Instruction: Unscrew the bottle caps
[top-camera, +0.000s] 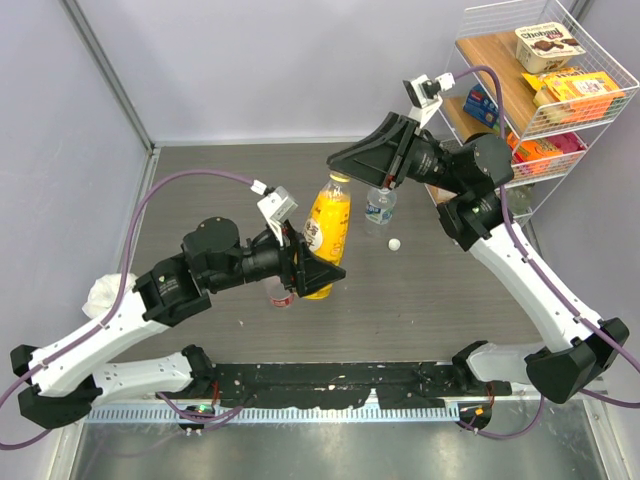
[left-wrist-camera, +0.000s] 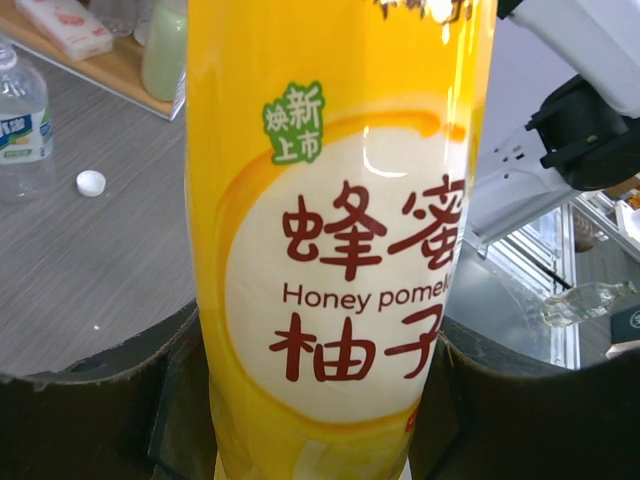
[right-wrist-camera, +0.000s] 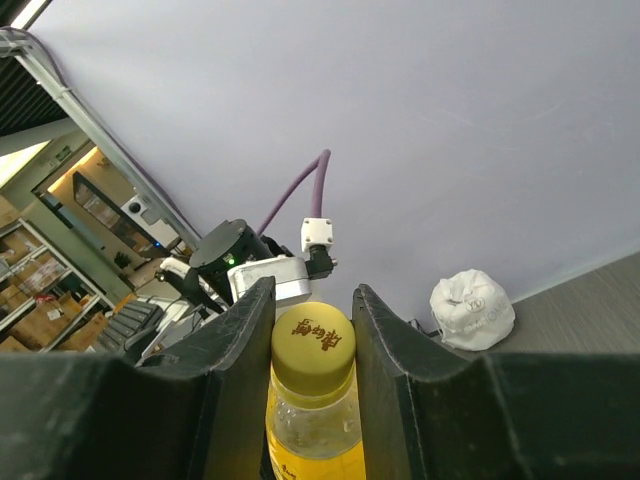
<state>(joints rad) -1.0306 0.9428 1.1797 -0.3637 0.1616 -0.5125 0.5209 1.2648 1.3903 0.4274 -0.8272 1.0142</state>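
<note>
Desk (top-camera: 200, 190) carries it all, w/ a wire rack (top-camera: 490, 60) at its far right corner, behind the right arm's elbow. Left claw (top-camera: 318, 268) is clamped round the lower body of the yellow bottle (left-wrist-camera: 330, 250). In the left wrist view its two fingers (left-wrist-camera: 100, 400) press the label from both sides, no gap showing. Right claw (top-camera: 342, 172) sits at the other end. In the right wrist view its pads bracket the yellow cap (right-wrist-camera: 313, 345) w/ no daylight either side, so we read it as closed on the cap at a narrow opening, nothing else held.

Key relation: the bottle's long axis runs from left claw up to right claw, roughly upright w/ a slight lean, cap directly between the right pads. So the twist has to turn about that line, right claw rotating, left claw bracing. We judge the right arm the only one placed for the cap. If its wrist axis sits off the bottle's axis, the cap prob slips or the bottle gets levered in the left grip.

Room: the clear blue-label bottle (top-camera: 380, 205) stands just beside the right claw, toward its own arm, and looks capless, tho it's too small to be sure. A loose white cap (top-camera: 396, 244) lies on the desk near it, below the right claw. The red-label bottle (top-camera: 282, 294) is mostly hidden under the left claw. Beyond the right claw's tips there's open air for lifting the cap off.
</note>
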